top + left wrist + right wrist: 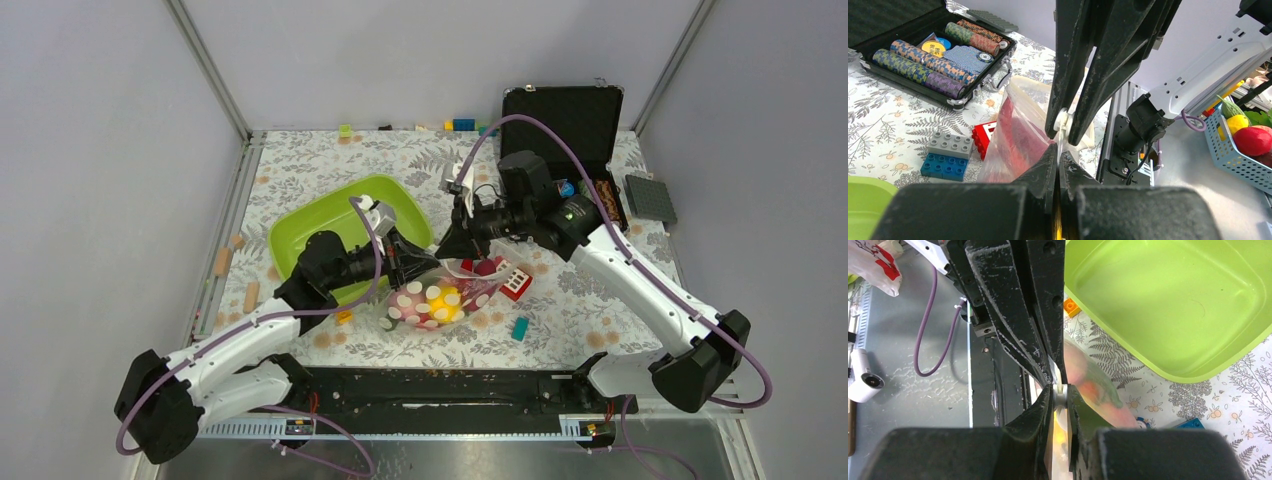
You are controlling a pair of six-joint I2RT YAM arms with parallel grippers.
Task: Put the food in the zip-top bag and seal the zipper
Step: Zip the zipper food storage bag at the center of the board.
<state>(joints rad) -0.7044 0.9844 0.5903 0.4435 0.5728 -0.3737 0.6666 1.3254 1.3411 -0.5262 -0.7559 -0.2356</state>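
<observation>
Top external: the zip-top bag (420, 306) lies beside the green tub (345, 215), soft and light, sagging around the food (438, 297); left gripper (1058, 152) pinches its mouth edge; right gripper (1060, 395) nips the zipper (1062, 127); that stiffer strip likely grips best.

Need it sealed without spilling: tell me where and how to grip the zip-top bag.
Pinch the zipper, the flat thin strip at the mouth, coming from the side with one tool finger on each face. The belly of the zip-top bag bulges with food and would probably slip.
</observation>
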